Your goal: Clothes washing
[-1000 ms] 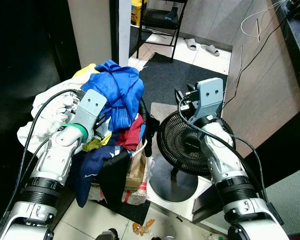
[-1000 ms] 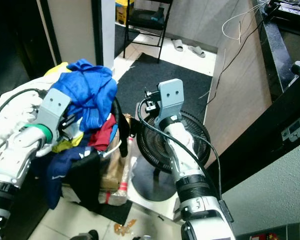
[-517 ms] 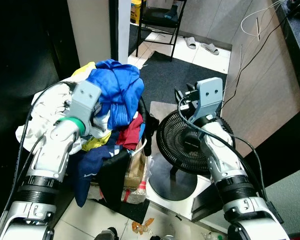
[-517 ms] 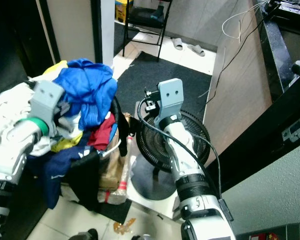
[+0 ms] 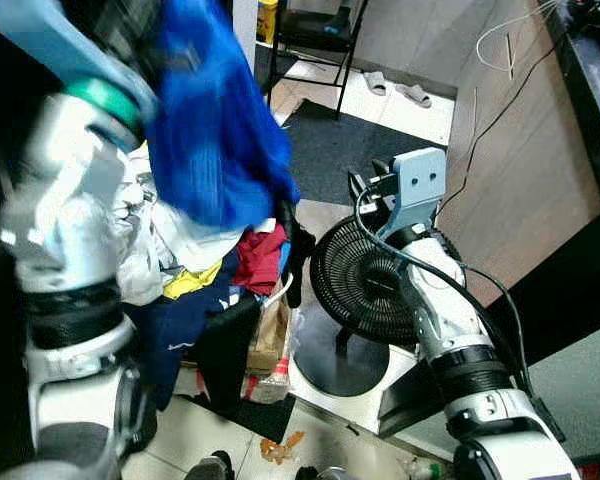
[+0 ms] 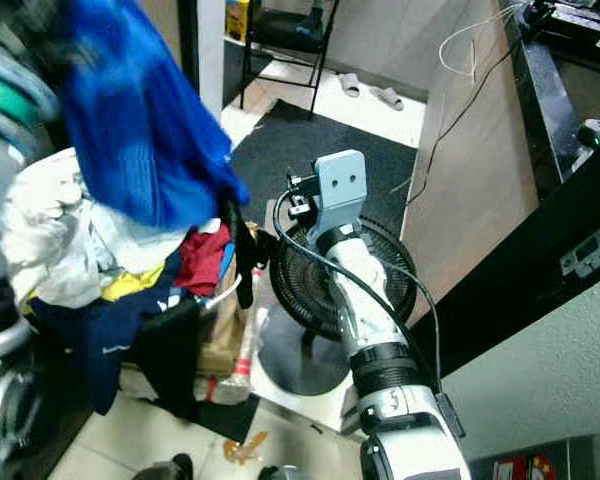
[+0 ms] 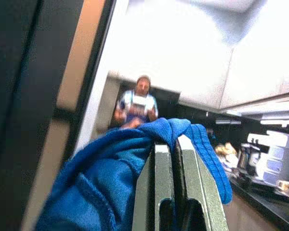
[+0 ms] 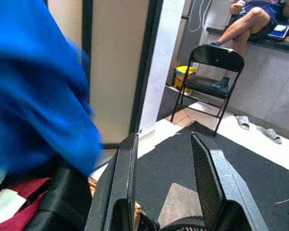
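My left gripper (image 7: pixel 174 153) is raised high at the upper left and is shut on a bright blue garment (image 5: pixel 216 130). The garment hangs from it above the laundry pile. The pile holds white cloth (image 5: pixel 170 243), a red piece (image 5: pixel 261 256), a yellow piece (image 5: pixel 194 285) and navy clothes (image 5: pixel 183 322) in a black basket (image 5: pixel 300 252). My right gripper (image 8: pixel 164 139) is open with nothing between its fingers. It hovers over a black floor fan (image 5: pixel 366 286), just right of the pile.
A dark rug (image 5: pixel 352 150) lies beyond the fan, with a black folding chair (image 5: pixel 316 34) and slippers (image 5: pixel 398 90) behind it. A wood-panelled wall (image 5: pixel 525 150) runs along the right. One person (image 8: pixel 250 19) sits past the chair.
My left arm has swung up and lifted the blue garment off the pile. The white and red clothes beneath it now show. The right arm has hardly moved.
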`<state>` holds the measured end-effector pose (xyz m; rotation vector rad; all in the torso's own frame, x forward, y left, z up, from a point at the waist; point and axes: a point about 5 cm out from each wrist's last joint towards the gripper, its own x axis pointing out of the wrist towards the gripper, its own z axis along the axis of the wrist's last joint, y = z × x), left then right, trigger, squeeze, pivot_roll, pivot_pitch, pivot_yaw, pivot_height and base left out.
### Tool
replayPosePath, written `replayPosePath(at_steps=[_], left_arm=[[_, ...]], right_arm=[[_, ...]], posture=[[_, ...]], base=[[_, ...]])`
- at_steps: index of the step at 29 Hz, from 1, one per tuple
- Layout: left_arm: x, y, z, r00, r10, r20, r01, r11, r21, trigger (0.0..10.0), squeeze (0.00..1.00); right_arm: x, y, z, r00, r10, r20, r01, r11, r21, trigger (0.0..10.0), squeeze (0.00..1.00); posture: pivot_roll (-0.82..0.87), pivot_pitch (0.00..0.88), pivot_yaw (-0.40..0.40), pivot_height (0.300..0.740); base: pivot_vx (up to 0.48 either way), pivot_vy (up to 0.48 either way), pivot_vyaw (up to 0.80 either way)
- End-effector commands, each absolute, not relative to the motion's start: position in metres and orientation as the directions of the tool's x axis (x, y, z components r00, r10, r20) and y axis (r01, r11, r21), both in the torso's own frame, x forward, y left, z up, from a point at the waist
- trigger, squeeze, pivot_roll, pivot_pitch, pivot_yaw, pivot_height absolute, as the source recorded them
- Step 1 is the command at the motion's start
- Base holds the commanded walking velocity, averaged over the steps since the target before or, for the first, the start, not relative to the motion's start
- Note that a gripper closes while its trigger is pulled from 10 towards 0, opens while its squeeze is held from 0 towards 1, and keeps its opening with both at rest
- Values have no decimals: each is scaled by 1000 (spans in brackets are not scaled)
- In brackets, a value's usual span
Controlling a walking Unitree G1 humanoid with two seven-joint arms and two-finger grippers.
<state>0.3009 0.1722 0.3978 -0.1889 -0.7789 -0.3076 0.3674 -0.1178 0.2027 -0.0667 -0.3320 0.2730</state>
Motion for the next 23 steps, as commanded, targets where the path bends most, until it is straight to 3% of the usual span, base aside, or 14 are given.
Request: replayPosePath(at_steps=[1, 4, 10, 14, 18, 19, 20, 21, 23], left_arm=[[306, 161, 380, 717, -287, 636, 306, 948, 83, 10000, 0], [316, 152, 332, 812, -364, 456, 256, 924, 283, 10000, 0], [317, 154, 283, 871, -417, 260, 340, 894, 293, 10000, 0], [310, 157, 252, 859, -498, 117, 448, 843, 299, 10000, 0], [301, 154, 243, 833, -548, 76, 508, 812, 285, 10000, 0], [298, 152, 240, 828, -557, 65, 520, 806, 283, 10000, 169], [298, 152, 240, 828, -557, 65, 520, 806, 283, 10000, 169], [296, 151, 238, 828, -558, 60, 520, 804, 289, 10000, 1000], [297, 152, 237, 839, -539, 74, 508, 824, 250, 10000, 1000]], right_arm=[[368, -120, 203, 909, 270, 318, -248, 963, -108, 10000, 0], [368, -119, 203, 909, 270, 319, -249, 963, -106, 10000, 0], [366, -118, 201, 908, 274, 317, -253, 962, -107, 10000, 0], [367, -119, 201, 908, 276, 315, -254, 961, -109, 10000, 0], [367, -119, 201, 908, 276, 314, -254, 961, -110, 10000, 0], [366, -119, 201, 908, 277, 313, -255, 961, -110, 10000, 0], [366, -119, 201, 908, 277, 313, -255, 961, -110, 10000, 0], [366, -118, 201, 908, 278, 312, -256, 960, -110, 10000, 0], [366, -118, 200, 908, 279, 311, -258, 960, -110, 10000, 0]], posture=[[67, 45, -57, 740], [68, 45, -54, 740], [67, 48, -56, 740], [64, 52, -56, 740], [66, 56, -58, 740], [68, 56, -58, 740], [68, 56, -58, 740], [68, 56, -58, 740], [67, 59, -61, 740]], base=[[0, 0, 0], [0, 0, 0], [0, 0, 0], [0, 0, 0], [0, 0, 0], [0, 0, 0], [0, 0, 0], [0, 0, 0], [0, 0, 0]])
